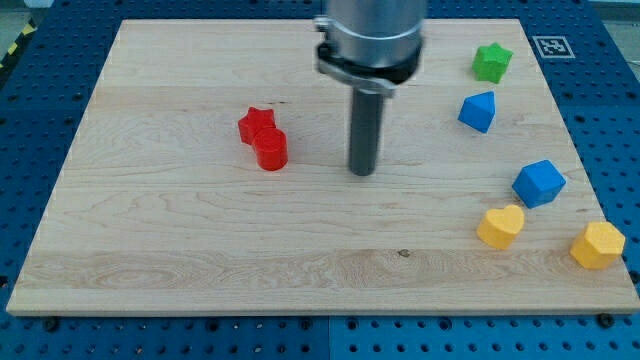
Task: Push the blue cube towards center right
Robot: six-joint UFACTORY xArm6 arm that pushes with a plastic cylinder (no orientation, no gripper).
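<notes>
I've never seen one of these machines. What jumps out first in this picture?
The thick dark rod hanging from a grey metal arm, my tip resting on the pale wooden board near its middle. Just to the view's left, a red star block and a red cylinder block touch. Blue, yellow and green blocks cluster along the view's right.

arm enters from view's top — rod upright, my tip (362, 172) on board.
</notes>
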